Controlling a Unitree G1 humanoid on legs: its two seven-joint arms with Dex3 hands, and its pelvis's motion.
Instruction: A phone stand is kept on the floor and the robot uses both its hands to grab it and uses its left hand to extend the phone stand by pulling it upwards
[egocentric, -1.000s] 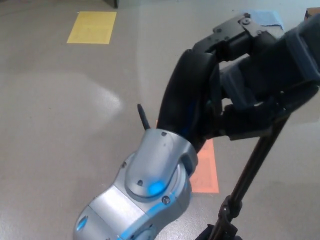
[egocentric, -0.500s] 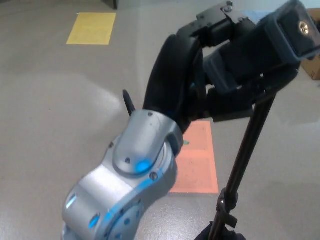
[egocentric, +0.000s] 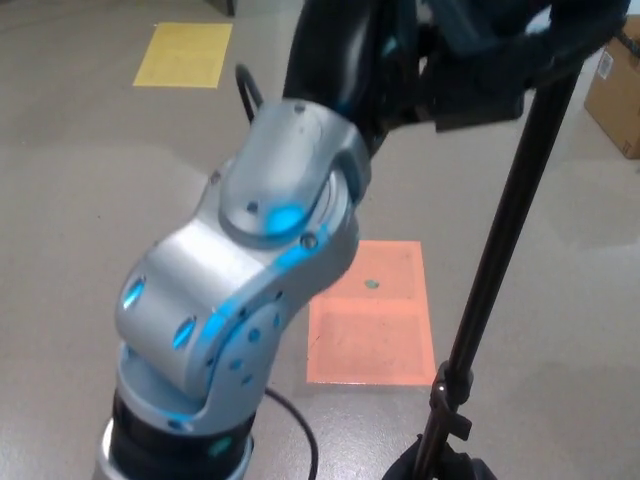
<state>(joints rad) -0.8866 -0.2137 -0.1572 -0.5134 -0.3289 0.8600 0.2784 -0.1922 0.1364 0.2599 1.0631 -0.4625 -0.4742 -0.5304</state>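
The robot's left hand (egocentric: 350, 50), black and reaching the frame's top edge, was wrapped around the head of the phone stand (egocentric: 495, 265). Its fingers appeared closed on it. The stand's thin black pole ran down, right of the orange floor square (egocentric: 370, 320), to a clamp collar. The extension looked well underway, perhaps nearly done. The right hand was out of sight.

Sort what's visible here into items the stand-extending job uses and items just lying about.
Job: phone stand, its head gripped by the left hand.

Lying about: orange floor square, yellow floor square, cardboard box. Right hand not visible.
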